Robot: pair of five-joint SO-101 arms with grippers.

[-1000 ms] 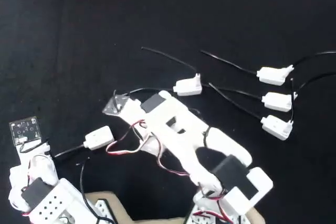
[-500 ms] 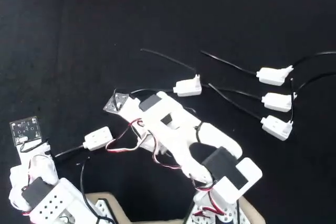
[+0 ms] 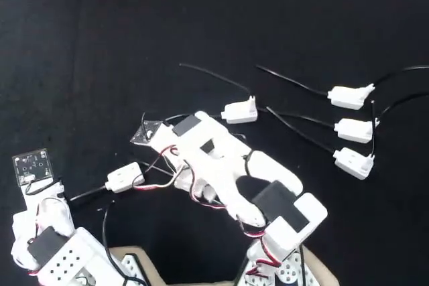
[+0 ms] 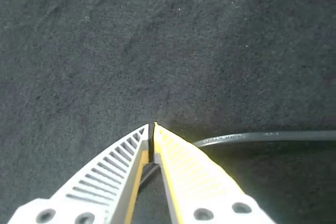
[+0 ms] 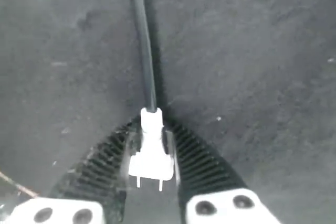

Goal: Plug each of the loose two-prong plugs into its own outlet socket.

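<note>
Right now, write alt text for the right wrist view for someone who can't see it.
The right pincer is shut on a white two-prong plug, its prongs pointing back toward the camera. The plug's black cord runs straight away from the pincer across the black table.

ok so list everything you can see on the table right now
outlet blocks: 5, white; three in a column at the right, one mid-table, one nearer the left arm
plugs: 5, white two-prong on black cords; four in outlet blocks, one between the right gripper's fingers
cords: several, black, trailing across the cloth
table: 1, black cloth
left gripper: 1, white and yellow, shut, over cloth beside a cord
right gripper: 1, dark, shut on a plug
</note>
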